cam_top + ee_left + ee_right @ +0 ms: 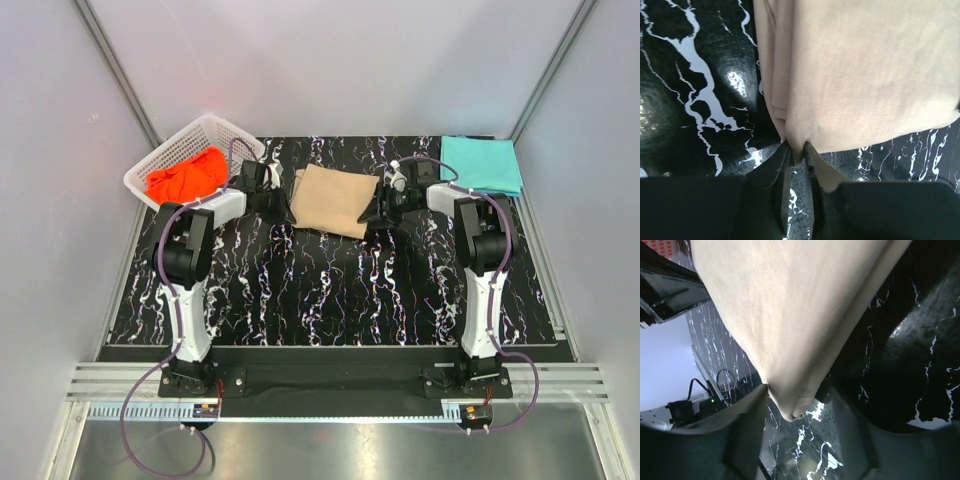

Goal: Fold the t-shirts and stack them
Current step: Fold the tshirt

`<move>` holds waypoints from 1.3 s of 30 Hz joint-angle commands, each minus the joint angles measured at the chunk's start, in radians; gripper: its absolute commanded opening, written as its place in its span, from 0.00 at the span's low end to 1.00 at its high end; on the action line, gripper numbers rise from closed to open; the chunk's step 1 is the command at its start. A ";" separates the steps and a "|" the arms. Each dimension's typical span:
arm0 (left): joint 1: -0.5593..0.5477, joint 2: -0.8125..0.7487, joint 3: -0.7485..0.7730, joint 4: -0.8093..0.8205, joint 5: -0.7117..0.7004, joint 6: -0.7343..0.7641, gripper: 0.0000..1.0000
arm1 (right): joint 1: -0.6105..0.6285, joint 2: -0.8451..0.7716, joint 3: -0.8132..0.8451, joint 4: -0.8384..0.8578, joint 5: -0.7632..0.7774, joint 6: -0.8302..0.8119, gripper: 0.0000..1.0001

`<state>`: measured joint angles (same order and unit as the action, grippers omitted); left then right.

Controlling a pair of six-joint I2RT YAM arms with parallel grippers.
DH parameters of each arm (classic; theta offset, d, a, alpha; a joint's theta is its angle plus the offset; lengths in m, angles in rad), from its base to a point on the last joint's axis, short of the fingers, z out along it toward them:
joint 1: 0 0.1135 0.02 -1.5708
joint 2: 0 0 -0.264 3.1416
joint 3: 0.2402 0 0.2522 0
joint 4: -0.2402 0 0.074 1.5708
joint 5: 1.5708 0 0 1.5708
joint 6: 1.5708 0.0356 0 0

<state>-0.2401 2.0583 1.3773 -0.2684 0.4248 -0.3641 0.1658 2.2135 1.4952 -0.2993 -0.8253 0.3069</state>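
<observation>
The tan t-shirt (333, 200) lies folded at the back middle of the table. My left gripper (275, 200) is at its left edge and, in the left wrist view, is shut (797, 150) on a corner of the tan cloth (865, 75). My right gripper (383, 205) is at its right edge and is closing (795, 392) on a corner of the tan cloth (790, 305), which hangs lifted off the table. The teal t-shirt (483, 163) lies folded flat at the back right corner. The orange-red t-shirt (187, 173) is bunched in the basket.
A white lattice basket (205, 130) stands at the back left, on the black marbled table (330, 290). Grey walls close in the back and both sides. A metal rail runs along the near edge by the arm bases.
</observation>
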 commanded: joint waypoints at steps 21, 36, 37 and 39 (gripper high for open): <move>-0.160 -0.467 -0.616 -0.015 0.026 -0.200 0.00 | 0.064 -0.529 -0.754 0.028 0.137 0.181 0.05; -0.214 -0.784 -0.542 -0.201 -0.193 -0.127 0.63 | 0.097 -0.889 -0.761 -0.158 0.395 0.194 0.64; -0.203 -0.761 -0.517 -0.157 -0.173 -0.112 0.62 | 0.078 -0.862 -0.739 -0.152 0.406 0.175 0.64; -0.185 -0.686 -0.456 -0.103 -0.124 -0.070 0.59 | 0.060 -0.804 -0.681 -0.138 0.403 0.125 0.63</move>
<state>-0.4541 1.2984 0.8368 -0.4393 0.3264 -0.5327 0.2481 1.3506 0.7216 -0.4328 -0.5049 0.5198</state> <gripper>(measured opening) 0.608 0.635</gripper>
